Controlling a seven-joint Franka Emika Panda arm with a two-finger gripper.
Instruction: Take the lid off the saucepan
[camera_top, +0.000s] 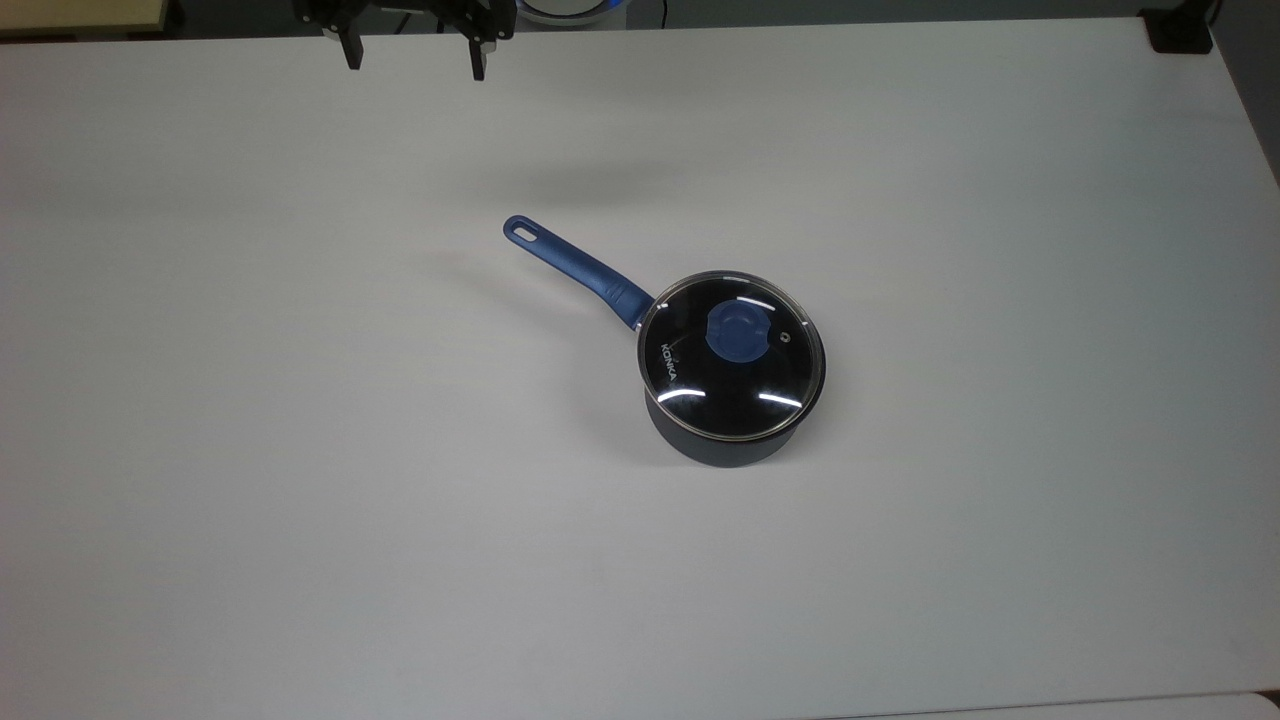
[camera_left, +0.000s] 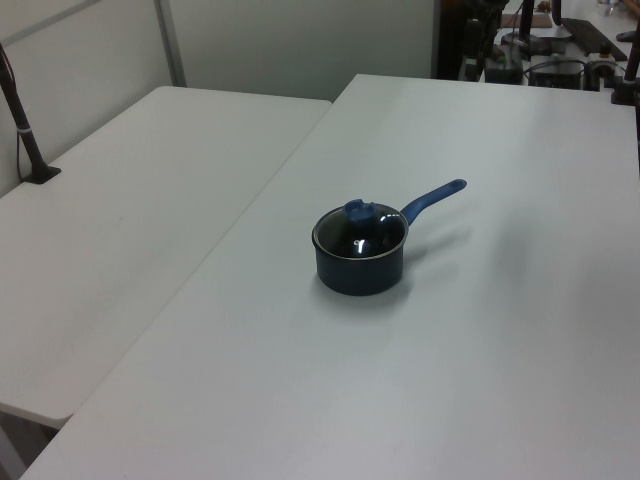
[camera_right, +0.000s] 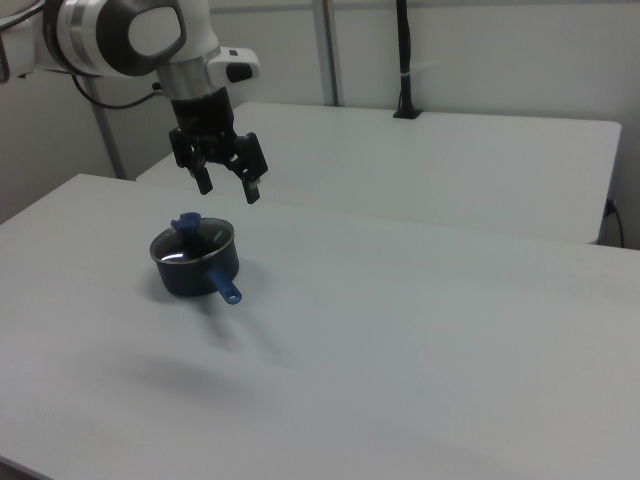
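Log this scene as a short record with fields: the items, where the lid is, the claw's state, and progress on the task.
saucepan: upright on the white table, blue handle pointing to the top view's upper left
lid: seated on the saucepan, blue knob up
claw: open, raised above the table, apart from the lid
contact: none
progress: lid not yet removed
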